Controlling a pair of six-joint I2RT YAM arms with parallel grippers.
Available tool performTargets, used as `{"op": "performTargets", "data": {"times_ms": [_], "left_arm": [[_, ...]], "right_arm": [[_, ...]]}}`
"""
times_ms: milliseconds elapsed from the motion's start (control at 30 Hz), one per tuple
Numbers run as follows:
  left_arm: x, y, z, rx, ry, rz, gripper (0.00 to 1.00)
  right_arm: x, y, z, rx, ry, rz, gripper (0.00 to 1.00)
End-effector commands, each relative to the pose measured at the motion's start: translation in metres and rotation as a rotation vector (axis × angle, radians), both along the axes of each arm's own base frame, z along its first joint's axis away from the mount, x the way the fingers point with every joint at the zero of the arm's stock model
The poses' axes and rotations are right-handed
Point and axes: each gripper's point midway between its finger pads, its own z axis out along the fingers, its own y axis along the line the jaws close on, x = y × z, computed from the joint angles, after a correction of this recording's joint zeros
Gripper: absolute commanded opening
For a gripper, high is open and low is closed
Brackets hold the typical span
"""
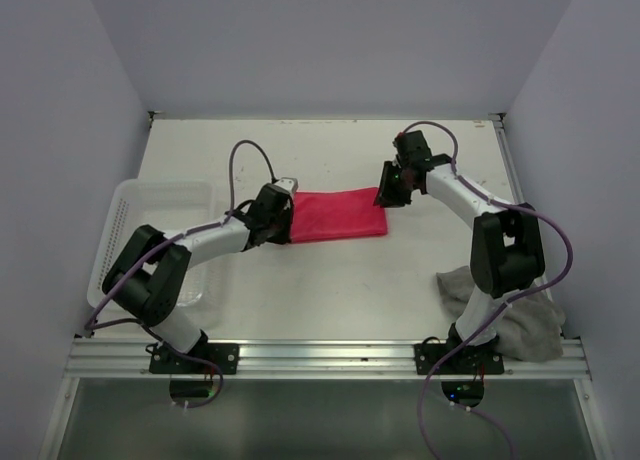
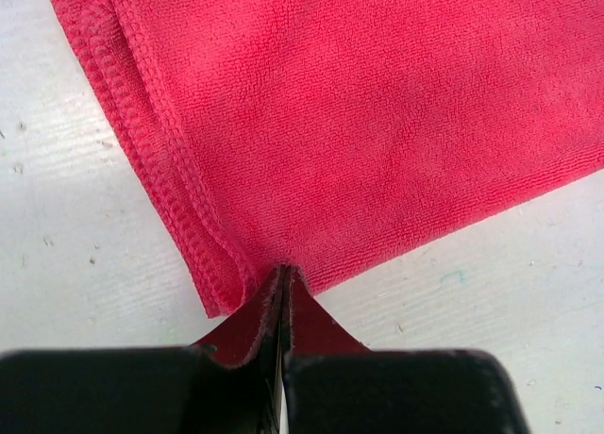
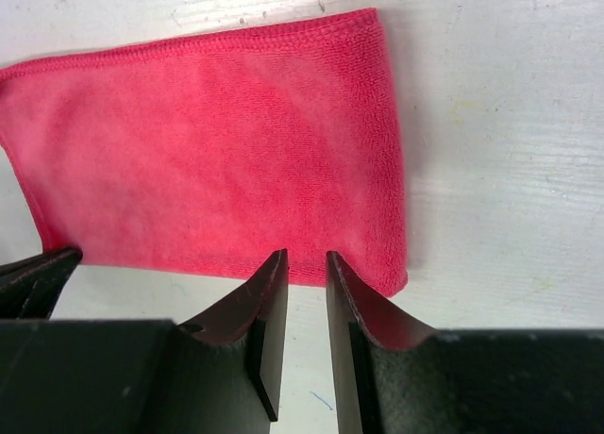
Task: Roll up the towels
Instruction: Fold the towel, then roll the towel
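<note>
The pink-red towel point(image 1: 338, 215) lies folded flat in a long strip at the middle of the table. My left gripper point(image 1: 283, 212) is at its left end. In the left wrist view the jaws point(image 2: 283, 275) are shut, with their tips pinching the puckered edge of the pink-red towel point(image 2: 359, 123). My right gripper point(image 1: 392, 190) is at the towel's right end. In the right wrist view it point(image 3: 307, 257) is narrowly open and empty, its tips just over the edge of the pink-red towel point(image 3: 217, 151). The grey-taupe towel point(image 1: 512, 318) lies crumpled by the right arm's base.
A white perforated basket point(image 1: 128, 212) stands at the left edge, beside the left arm. Grey walls close in the table on the left, right and back. A metal rail point(image 1: 320, 358) runs along the near edge.
</note>
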Motion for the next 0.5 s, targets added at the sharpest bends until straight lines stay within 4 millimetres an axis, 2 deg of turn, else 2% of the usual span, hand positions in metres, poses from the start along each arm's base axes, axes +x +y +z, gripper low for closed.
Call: {"op": "performTargets", "data": {"times_ms": [0, 133, 267, 333, 367, 400, 467], "left_arm": [[0.002, 0.0, 0.013, -0.035, -0.062, 0.043, 0.0], [-0.008, 0.008, 0.003, -0.017, -0.039, 0.06, 0.0], [-0.012, 0.013, 0.008, -0.029, -0.049, 0.079, 0.0], [-0.013, 0.014, 0.019, -0.044, -0.08, 0.083, 0.0], [-0.01, 0.012, 0.035, -0.078, -0.13, 0.08, 0.0], [-0.013, 0.014, 0.036, -0.087, -0.143, 0.079, 0.0], [-0.012, 0.012, 0.051, -0.12, -0.188, 0.068, 0.06]], "right_arm": [[0.008, -0.002, 0.013, 0.008, -0.043, -0.02, 0.27], [0.005, -0.001, 0.014, 0.019, -0.039, -0.011, 0.3], [-0.008, -0.006, 0.007, -0.002, -0.005, -0.001, 0.33], [-0.017, -0.01, -0.001, -0.01, 0.005, -0.003, 0.37], [-0.019, -0.012, -0.004, -0.01, 0.009, -0.007, 0.39], [-0.019, -0.014, -0.006, -0.002, 0.002, -0.017, 0.4], [-0.027, -0.013, -0.015, 0.044, 0.027, -0.015, 0.42]]}}
